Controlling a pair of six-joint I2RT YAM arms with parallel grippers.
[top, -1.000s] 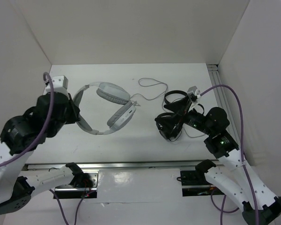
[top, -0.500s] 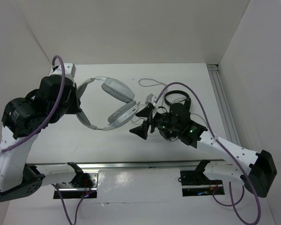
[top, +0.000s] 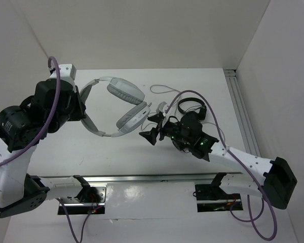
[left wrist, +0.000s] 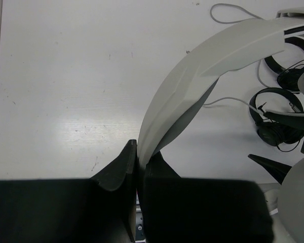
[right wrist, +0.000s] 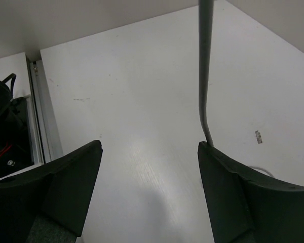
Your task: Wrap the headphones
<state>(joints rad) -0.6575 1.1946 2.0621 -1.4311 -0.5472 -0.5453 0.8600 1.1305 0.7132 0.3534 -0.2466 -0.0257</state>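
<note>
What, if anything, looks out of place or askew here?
Nothing is damaged or spilled. The headphones hang tilted from the left gripper, which is shut on the headband, and their cable trails loose and unwrapped across the table. The right gripper is open beside them.

Large light-grey over-ear headphones [top: 125, 94], headband in the left claw [left wrist: 138, 154]
</note>
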